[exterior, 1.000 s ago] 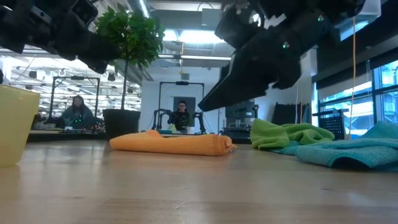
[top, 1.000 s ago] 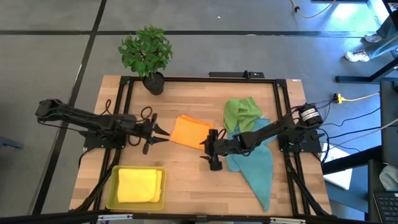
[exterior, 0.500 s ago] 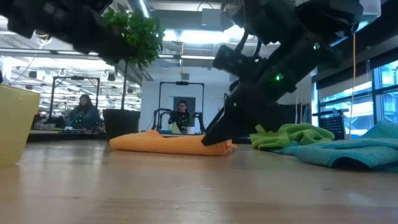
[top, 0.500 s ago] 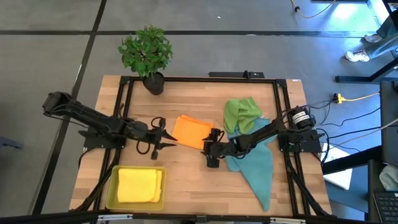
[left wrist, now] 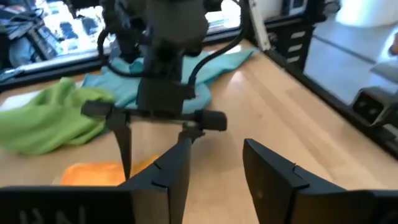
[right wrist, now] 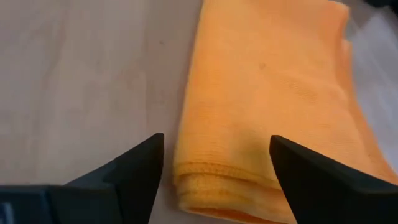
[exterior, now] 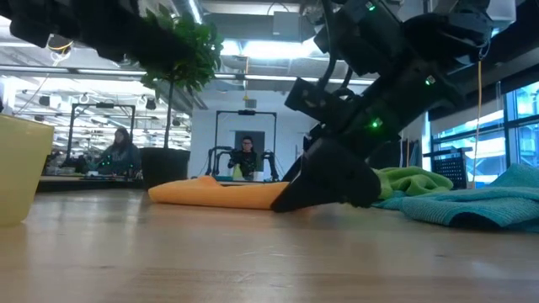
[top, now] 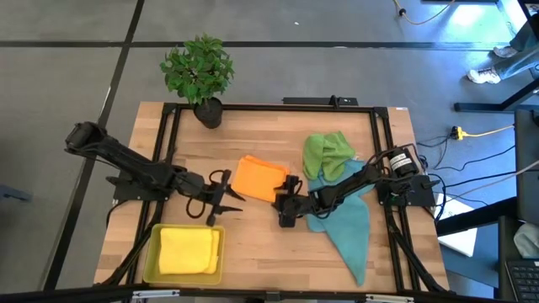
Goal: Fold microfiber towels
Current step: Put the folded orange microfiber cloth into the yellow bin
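A folded orange towel (top: 258, 178) lies flat mid-table. A green towel (top: 327, 152) lies crumpled at the far right, partly on a teal-blue towel (top: 347, 225) that spreads toward the near edge. A yellow towel (top: 187, 251) lies in the yellow tray. My right gripper (top: 285, 202) is open and low at the orange towel's right near end (right wrist: 217, 180); one finger stands over bare table and the other over the cloth. My left gripper (top: 229, 195) is open and empty above the table, just left of the orange towel, and also shows in its wrist view (left wrist: 214, 174). My right gripper comes at the orange towel's folded, hemmed end (right wrist: 214, 177) slanting down from the table's right, with its tips down at table level (exterior: 290, 202). I cannot tell whether either finger touches the cloth. The towel lies flat on the table.
A potted plant (top: 199, 74) stands at the far left corner. The yellow tray (top: 152, 252) sits at the near left. A black frame rail (top: 278, 107) runs round the table. People sit in the room beyond (exterior: 246, 157).
My right gripper has come down from above the table to table level at the orange towel's right end. My left gripper has moved toward the table's right and near edge, closer to the orange towel. The towels have stayed where they were.
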Robot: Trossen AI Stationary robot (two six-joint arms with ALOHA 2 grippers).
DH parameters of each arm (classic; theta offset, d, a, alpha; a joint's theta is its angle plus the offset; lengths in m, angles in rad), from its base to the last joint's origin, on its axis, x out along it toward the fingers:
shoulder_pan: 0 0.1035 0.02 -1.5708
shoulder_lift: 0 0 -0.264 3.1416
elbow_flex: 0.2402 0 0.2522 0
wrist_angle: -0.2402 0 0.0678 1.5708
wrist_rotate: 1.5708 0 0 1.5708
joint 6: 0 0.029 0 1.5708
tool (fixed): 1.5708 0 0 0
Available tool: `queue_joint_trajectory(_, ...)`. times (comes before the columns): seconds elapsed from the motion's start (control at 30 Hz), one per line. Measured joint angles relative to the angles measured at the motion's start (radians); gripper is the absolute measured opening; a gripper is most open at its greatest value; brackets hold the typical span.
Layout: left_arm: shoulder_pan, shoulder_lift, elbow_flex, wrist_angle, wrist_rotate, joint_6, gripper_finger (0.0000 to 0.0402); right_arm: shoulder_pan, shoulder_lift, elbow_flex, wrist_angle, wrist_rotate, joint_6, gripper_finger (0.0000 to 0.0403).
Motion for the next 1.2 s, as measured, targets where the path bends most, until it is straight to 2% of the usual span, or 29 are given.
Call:
queue_joint_trajectory(0.2, 0.0, 0.051, 0.0, 0.044, -0.017, 0.003, 0.0152, -0.001, 0.004, 0.0, -0.005, 0.029, -0.048, 0.0285)
queue_joint_trajectory(0.33, -0.002, 0.075, 0.0, 0.083, 0.062, 0.055, 0.0153, -0.001, 0.005, 0.0, -0.009, 0.03, -0.048, 0.0252)
queue_joint_trajectory(0.47, -0.006, 0.08, 0.0, 0.113, 0.083, 0.063, 0.0154, -0.002, 0.006, -0.002, -0.015, 0.035, -0.051, 0.0199)
queue_joint_trajectory(0.6, -0.002, 0.084, 0.0, 0.112, 0.007, 0.088, 0.0154, -0.004, 0.006, -0.002, -0.01, -0.014, -0.026, 0.0135)
queue_joint_trajectory(0.8, 0.01, 0.155, 0.0, 0.095, -0.037, 0.111, 0.0154, -0.01, 0.004, -0.005, 0.006, -0.038, -0.016, 0.0023)
queue_joint_trajectory(0.83, 0.02, 0.171, 0.0, 0.095, -0.054, 0.109, 0.0154, -0.015, 0.003, -0.005, 0.006, -0.038, 0.0, 0.0014)
queue_joint_trajectory(1.03, 0.092, 0.261, 0.0, 0.094, -0.066, 0.078, 0.016, -0.054, 0.002, -0.005, 0.017, -0.077, 0.11, 0.0016)
queue_joint_trajectory(1.2, 0.103, 0.314, 0.034, 0.095, -0.064, 0.078, 0.0196, -0.067, -0.002, -0.005, 0.069, -0.123, 0.132, 0.0008)
